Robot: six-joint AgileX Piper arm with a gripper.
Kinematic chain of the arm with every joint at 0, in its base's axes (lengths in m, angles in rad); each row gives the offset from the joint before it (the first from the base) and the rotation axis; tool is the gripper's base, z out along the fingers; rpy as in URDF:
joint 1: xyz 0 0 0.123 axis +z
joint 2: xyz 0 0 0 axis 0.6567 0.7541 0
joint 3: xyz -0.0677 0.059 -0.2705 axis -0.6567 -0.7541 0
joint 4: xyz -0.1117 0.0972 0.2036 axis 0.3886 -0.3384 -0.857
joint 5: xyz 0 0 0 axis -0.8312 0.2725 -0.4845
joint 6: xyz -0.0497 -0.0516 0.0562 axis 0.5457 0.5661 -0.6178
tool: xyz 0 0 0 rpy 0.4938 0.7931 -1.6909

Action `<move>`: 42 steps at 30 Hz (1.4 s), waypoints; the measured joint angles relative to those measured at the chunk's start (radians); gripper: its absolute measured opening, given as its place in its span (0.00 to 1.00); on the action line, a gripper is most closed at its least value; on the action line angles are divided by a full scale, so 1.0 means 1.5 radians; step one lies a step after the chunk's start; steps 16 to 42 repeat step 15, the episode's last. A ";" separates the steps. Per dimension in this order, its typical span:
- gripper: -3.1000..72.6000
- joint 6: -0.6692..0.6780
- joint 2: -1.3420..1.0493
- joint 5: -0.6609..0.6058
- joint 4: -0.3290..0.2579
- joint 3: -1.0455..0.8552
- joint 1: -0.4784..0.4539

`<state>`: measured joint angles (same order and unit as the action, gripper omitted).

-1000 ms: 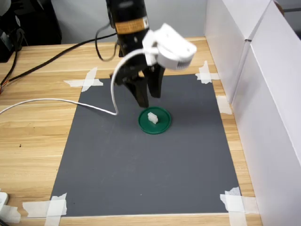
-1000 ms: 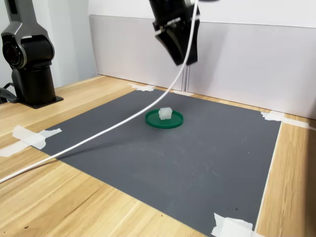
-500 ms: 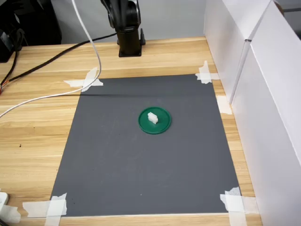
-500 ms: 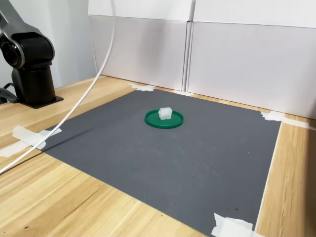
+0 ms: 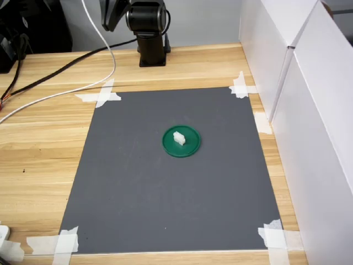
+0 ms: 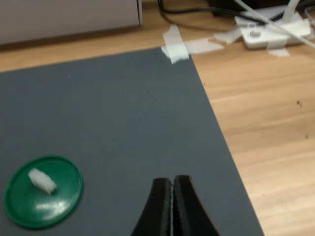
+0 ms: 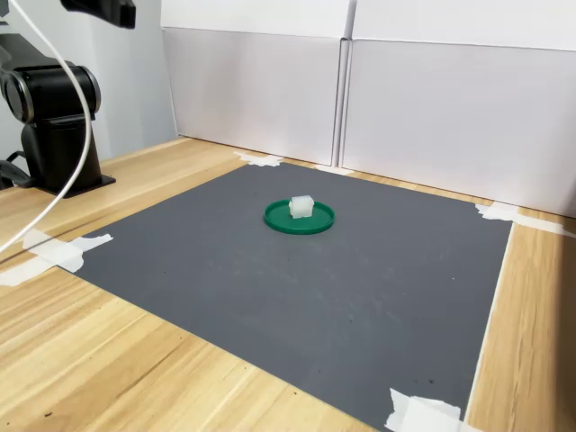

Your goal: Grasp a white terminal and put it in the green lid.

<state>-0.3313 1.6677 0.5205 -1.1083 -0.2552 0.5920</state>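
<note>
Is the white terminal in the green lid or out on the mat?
In. The white terminal sits inside the rim of the green lid in both exterior views, and the gripper is shut, apart from it.

The dark grey mat (image 5: 176, 182) lies open on every side of the green lid (image 5: 181, 142), which sits alone near the mat's middle with the white terminal (image 5: 178, 137) on it. White panels (image 5: 309, 110) wall off the first exterior view's right edge, just beside the mat. At the far side, the arm's black base (image 5: 149, 33) stands on the wooden table (image 5: 44, 143), well apart from the lid. A white cable (image 5: 66, 91) crosses the table at the far left, off the mat.
</note>
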 joint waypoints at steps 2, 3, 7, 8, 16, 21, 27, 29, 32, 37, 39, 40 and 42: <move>0.02 0.000 -0.023 0.000 0.000 -0.027 0.000; 0.02 0.000 -0.035 0.000 0.000 -0.042 0.000; 0.02 0.000 -0.080 -0.001 0.001 -0.091 0.000; 0.02 0.000 -0.089 -0.001 0.001 -0.100 0.000; 0.02 0.000 -0.124 -0.001 0.001 -0.124 -0.001; 0.02 0.000 -0.124 -0.001 0.001 -0.124 -0.001; 0.02 0.000 -0.124 -0.001 0.001 -0.124 -0.001; 0.02 0.000 -0.124 -0.001 0.001 -0.124 -0.001; 0.02 0.000 -0.124 -0.001 0.001 -0.124 -0.001; 0.02 0.000 -0.124 -0.001 0.001 -0.124 -0.001; 0.02 0.000 -0.124 -0.001 0.001 -0.124 -0.001; 0.02 0.000 -0.124 -0.001 0.001 -0.124 -0.001; 0.02 0.000 -0.124 -0.001 0.001 -0.124 -0.001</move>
